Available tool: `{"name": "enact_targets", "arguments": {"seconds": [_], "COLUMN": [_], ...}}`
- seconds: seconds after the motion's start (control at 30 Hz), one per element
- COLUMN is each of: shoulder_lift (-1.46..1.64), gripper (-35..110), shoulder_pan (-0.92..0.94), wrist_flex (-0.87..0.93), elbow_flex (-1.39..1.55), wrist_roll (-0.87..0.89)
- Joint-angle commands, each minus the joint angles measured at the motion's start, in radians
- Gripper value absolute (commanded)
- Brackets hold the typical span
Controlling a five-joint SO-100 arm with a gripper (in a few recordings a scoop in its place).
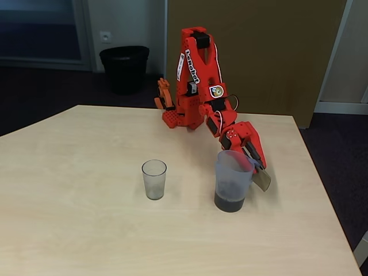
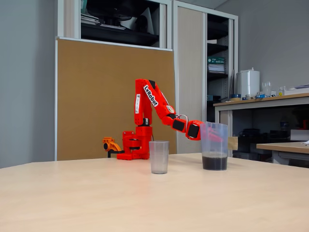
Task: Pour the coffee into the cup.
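Observation:
The cup (image 1: 154, 179) (image 2: 159, 157), a small clear tumbler, stands upright and empty on the table. To its right in both fixed views stands a larger translucent pitcher (image 1: 233, 172) (image 2: 214, 140) with the dark coffee (image 1: 230, 202) (image 2: 214, 162) low in its bottom. My red gripper (image 1: 256, 164) (image 2: 218, 135) reaches down at the pitcher's far right side. Its fingers sit close together on the top of the flat handle (image 1: 262, 180) (image 2: 233, 143). One finger shows only dimly through the pitcher wall. The pitcher rests upright on the table.
The arm's red base (image 1: 181, 118) (image 2: 133, 145) stands at the back edge of the light wooden table (image 1: 86, 230). A black bin (image 1: 125, 68) sits on the floor beyond. The table's right edge lies well away from the pitcher.

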Motion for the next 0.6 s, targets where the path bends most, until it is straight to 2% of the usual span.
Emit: {"name": "enact_targets", "arguments": {"seconds": [0.0,0.57], "shoulder_lift": [0.011,0.008], "gripper": [4,0], "shoulder_pan": [0.002,0.038], "wrist_flex": [-0.011,-0.075], "elbow_flex": [-0.018,0.005], "wrist_roll": [0.028,-0.003]}}
